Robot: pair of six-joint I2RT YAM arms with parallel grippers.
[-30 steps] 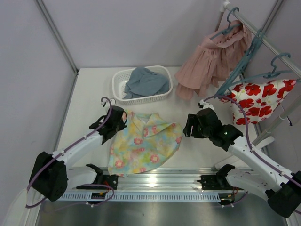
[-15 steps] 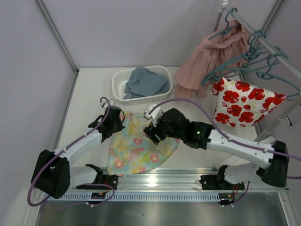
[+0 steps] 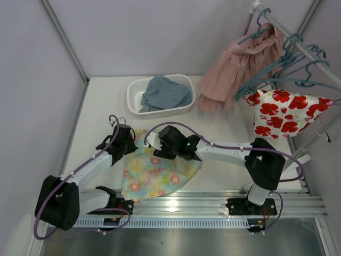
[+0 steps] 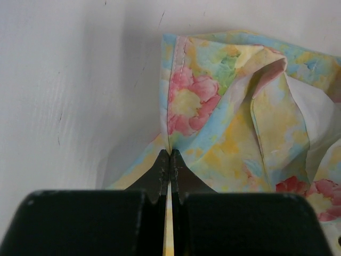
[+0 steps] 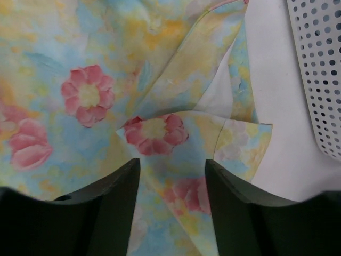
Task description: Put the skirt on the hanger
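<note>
The skirt [image 3: 160,172], pastel yellow, green and blue with pink flowers, lies crumpled on the white table in front of the arms. My left gripper [image 3: 129,141] is shut on the skirt's [image 4: 229,117] upper left hem, the cloth pinched at its tips [image 4: 170,154]. My right gripper [image 3: 155,147] is open just above the skirt's [image 5: 80,69] top edge, and a folded flap lies between its fingers [image 5: 171,162]. Several teal hangers [image 3: 306,53] hang on the rail at the back right, far from both grippers.
A white perforated basket [image 3: 134,90] [image 5: 319,69] with blue-grey cloth stands behind the skirt. On the rail [image 3: 277,26] hang a dusty-pink pleated skirt [image 3: 240,66] and a white garment with red flowers [image 3: 285,109]. A metal strip [image 3: 213,205] runs along the near edge.
My right arm has swung left from beside the rack to the skirt's top edge. The flowered garment and hangers have swayed. My left gripper has shifted slightly left with the hem.
</note>
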